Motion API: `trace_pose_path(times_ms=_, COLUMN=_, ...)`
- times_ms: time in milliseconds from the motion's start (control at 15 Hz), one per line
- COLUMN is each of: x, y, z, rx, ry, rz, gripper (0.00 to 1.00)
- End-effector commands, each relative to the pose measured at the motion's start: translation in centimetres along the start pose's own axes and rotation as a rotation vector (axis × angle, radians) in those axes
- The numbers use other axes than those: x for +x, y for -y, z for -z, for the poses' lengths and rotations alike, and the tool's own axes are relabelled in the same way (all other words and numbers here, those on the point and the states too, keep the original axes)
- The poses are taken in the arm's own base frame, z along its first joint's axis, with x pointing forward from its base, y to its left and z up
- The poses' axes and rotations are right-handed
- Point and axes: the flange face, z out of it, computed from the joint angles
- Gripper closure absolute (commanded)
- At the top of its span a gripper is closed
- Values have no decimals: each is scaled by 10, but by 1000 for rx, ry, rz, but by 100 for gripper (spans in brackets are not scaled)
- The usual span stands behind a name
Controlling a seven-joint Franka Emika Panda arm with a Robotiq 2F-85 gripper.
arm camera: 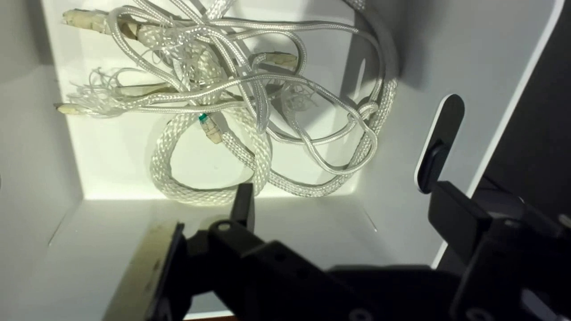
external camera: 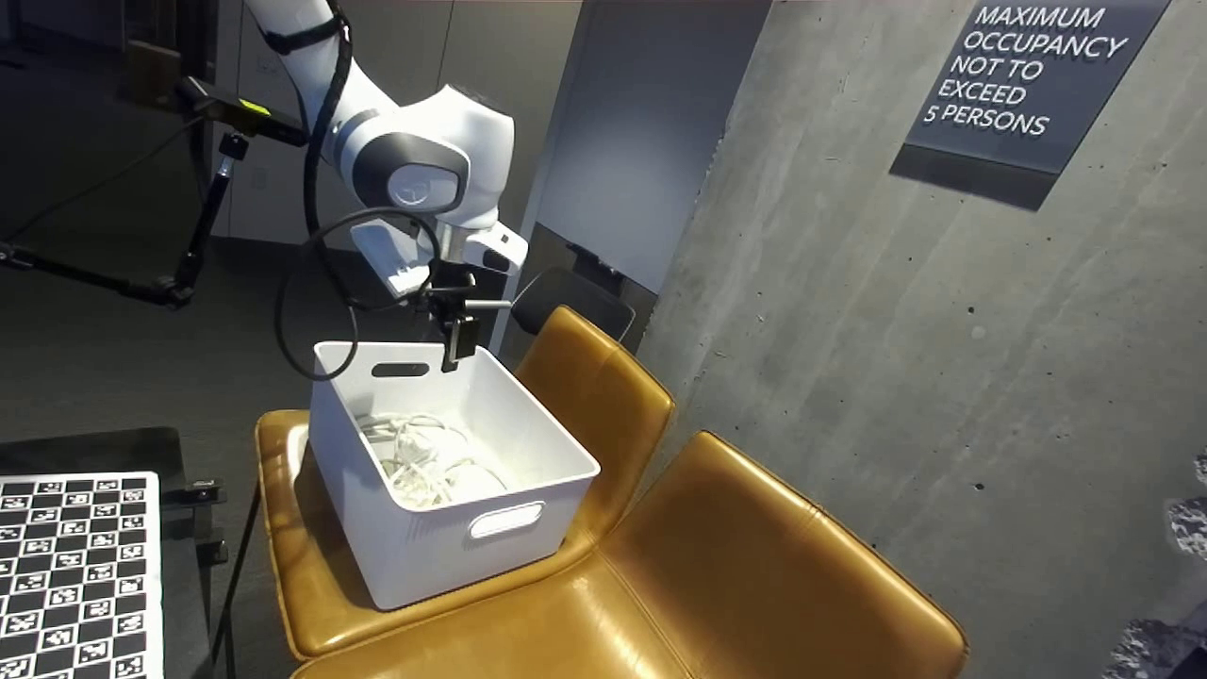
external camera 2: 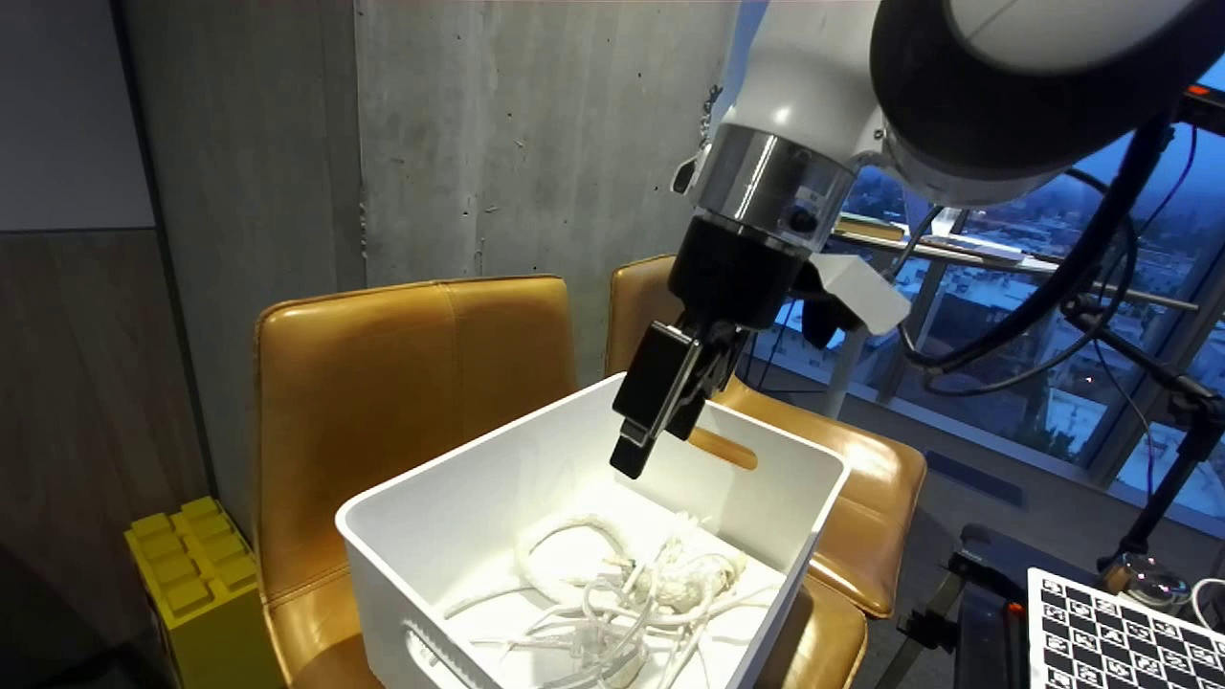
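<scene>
My black gripper (arm camera: 349,201) stands open in the wrist view, its fingers wide apart with nothing between them. It points down into a white plastic bin (external camera: 424,566), near the end wall with a handle slot in an exterior view (external camera 2: 657,440). On the bin floor lies a loose tangle of white ropes (arm camera: 263,156), some thick and braided, some thin, with frayed or taped ends. Both exterior views show these ropes (external camera 2: 660,593) below the fingertips, apart from them. In the wrist view a pale strip (arm camera: 145,267) runs along the outside of one finger.
The bin sits on a tan leather chair (external camera: 302,547), with another chair (external camera: 792,547) beside it. A concrete wall (external camera: 896,358) rises behind. A checkered marker board (external camera: 75,575), a camera stand (external camera: 203,217) and a looping black cable (external camera: 283,311) are nearby. A yellow block (external camera 2: 215,593) stands by a chair.
</scene>
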Motion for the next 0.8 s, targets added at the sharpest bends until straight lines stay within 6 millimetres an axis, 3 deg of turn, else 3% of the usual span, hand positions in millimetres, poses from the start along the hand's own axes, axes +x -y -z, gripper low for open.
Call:
trace_pose_path(times_ms=0, x=-7, y=-19, z=11, rx=17, ry=29, rz=-51, gripper=0)
trace_pose_path(times_ms=200, x=-5, y=-37, z=21, rx=71, ry=50, rz=-97, gripper=0)
trace_pose_path(times_ms=733, x=-12, y=-87, z=77, rx=147, ry=49, rz=-186, gripper=0)
